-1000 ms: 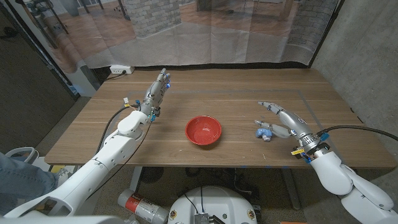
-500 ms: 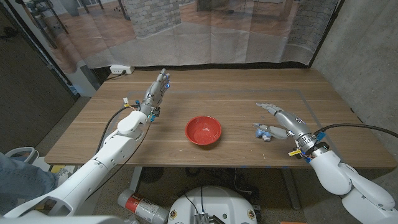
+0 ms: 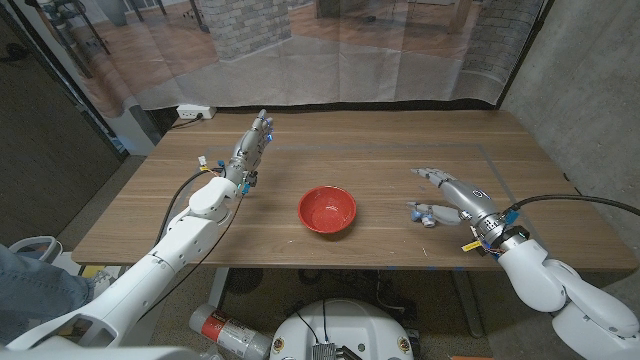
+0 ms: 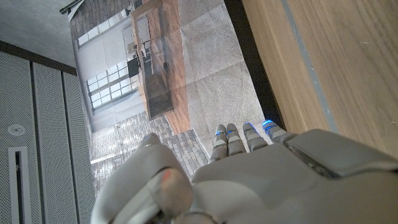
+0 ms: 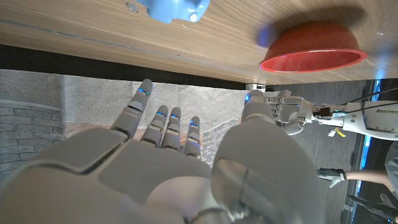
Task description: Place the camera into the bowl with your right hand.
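A red bowl (image 3: 327, 210) sits near the middle of the wooden worktop (image 3: 350, 150), mouth up, with bare wood all around it. The camera (image 3: 424, 213), a small light-blue thing, lies on the worktop well to the robot's right of the bowl, with open wood between the two. It shows again in the right wrist view (image 5: 173, 9), beside the bowl (image 5: 313, 50).

The right hand (image 3: 455, 192) reaches in from the near right corner and hovers just beside the camera, on the side away from the bowl, fingers spread and holding nothing. Whether any finger touches the camera cannot be told. This hand is nearer the worktop's front edge than its far edge.

The left hand (image 3: 252, 152) is well to the robot's left of the bowl and farther back, fingers stretched straight and close together, gripping nothing. In the left wrist view its fingers (image 4: 239, 138) point past the worktop's edge.
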`<act>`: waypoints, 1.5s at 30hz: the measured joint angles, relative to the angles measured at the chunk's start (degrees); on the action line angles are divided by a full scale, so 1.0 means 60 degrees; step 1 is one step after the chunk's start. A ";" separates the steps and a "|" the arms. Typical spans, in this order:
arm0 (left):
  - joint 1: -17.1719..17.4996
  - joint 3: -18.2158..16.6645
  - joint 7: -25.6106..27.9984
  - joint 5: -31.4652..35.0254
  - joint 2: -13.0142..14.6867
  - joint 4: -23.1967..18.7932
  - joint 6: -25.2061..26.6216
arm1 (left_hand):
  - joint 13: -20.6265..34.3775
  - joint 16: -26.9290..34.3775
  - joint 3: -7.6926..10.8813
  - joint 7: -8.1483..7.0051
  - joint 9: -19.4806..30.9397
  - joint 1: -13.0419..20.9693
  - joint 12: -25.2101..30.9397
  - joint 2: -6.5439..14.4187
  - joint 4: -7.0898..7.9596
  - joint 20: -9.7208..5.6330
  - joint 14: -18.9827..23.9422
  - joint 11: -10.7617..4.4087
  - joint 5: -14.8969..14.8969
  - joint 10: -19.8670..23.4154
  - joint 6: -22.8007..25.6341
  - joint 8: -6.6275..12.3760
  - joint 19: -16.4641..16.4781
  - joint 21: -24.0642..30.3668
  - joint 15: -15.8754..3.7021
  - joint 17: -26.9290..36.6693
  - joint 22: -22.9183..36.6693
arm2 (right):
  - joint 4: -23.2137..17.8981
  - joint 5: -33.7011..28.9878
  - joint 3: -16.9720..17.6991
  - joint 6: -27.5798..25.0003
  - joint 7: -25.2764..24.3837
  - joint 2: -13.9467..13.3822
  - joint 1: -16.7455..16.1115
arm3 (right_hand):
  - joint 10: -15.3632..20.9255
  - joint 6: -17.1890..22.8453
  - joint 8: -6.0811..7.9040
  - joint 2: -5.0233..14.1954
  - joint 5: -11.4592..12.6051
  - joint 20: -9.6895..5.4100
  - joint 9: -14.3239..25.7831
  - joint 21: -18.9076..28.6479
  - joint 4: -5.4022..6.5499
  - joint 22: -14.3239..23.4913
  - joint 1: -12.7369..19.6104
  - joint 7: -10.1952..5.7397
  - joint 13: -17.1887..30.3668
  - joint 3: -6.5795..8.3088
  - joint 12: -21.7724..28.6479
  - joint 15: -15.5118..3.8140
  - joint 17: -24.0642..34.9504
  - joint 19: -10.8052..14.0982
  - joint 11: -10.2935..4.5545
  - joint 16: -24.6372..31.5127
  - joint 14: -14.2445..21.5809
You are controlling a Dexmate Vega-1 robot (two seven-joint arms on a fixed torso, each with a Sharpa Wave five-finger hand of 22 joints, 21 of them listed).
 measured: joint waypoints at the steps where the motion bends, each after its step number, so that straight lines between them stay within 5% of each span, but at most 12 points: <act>1: 0.0000 0.0000 0.0012 0.0001 0.0000 0.0000 0.0000 | 0.0000 0.0000 0.0000 0.0000 0.0000 0.0000 0.0000 0.0000 0.0000 0.0000 0.0000 0.0000 0.0000 0.0000 0.0000 0.0000 0.0000 0.0000 0.0000 0.0000 0.0000 | -0.0062 0.0000 -0.0010 0.0000 0.0000 -0.0033 -0.0015 | -0.0001 0.0000 0.0000 -0.0006 0.0000 0.0045 0.0000 -0.0023 0.0000 0.0000 0.0006 0.0000 0.0000 0.0000 0.0000 0.0013 0.0000 -0.0045 -0.0005 -0.0029 -0.0019; 7: 0.0029 -0.0001 0.0060 0.0005 0.0001 -0.0039 0.0011 | 0.0000 0.0000 -0.0018 0.0000 0.0022 0.0000 0.0000 0.0000 0.0018 0.0000 0.0000 0.0000 0.0000 0.0000 0.0000 0.0000 0.0000 -0.0036 0.0000 0.0000 0.0000 | -0.0357 -0.0303 -0.0055 -0.0459 0.0290 -0.0175 -0.0079 | 0.0050 0.0089 0.0047 -0.0040 0.0000 0.0195 0.0000 -0.0175 0.0028 -0.0001 0.0040 -0.0089 0.0000 0.0028 0.0074 -0.0181 0.0000 -0.0129 -0.0400 -0.0029 -0.0136; 18: 0.0114 -0.0085 0.0128 0.0011 0.0061 -0.0179 0.0019 | 0.0000 0.0000 -0.0079 0.0049 0.0049 0.0050 0.0000 0.0050 0.0000 0.0000 0.0000 0.0000 -0.0036 0.0000 0.0054 0.0000 0.0000 -0.0074 0.0000 0.0000 0.0000 | -0.0807 -0.0764 -0.0107 -0.1336 0.0958 -0.0406 -0.0185 | -0.0104 0.0020 0.0047 -0.0026 0.0000 0.0356 -0.0001 -0.0209 0.0055 -0.0001 0.0126 -0.0157 0.0000 0.0055 0.0074 -0.0089 0.0000 0.0034 -0.0551 -0.0028 -0.0227; 45: 0.0324 -0.0191 0.0184 -0.0035 0.0111 -0.0301 -0.0075 | 0.0000 0.0000 -0.0077 0.0017 0.0047 0.0012 0.0000 0.0088 0.0000 0.0000 0.0048 0.0001 -0.0073 -0.0001 0.0085 0.0000 0.0000 -0.0139 0.0048 0.0001 0.0000 | -0.1281 -0.1263 -0.0243 -0.2352 0.1950 -0.0774 -0.0239 | -0.0378 -0.0512 -0.0037 -0.0139 0.0000 0.0551 -0.0002 -0.0242 0.0056 -0.0002 0.0239 -0.0068 0.0000 0.0054 0.0000 0.0043 0.0000 0.0507 -0.0379 -0.0027 -0.0180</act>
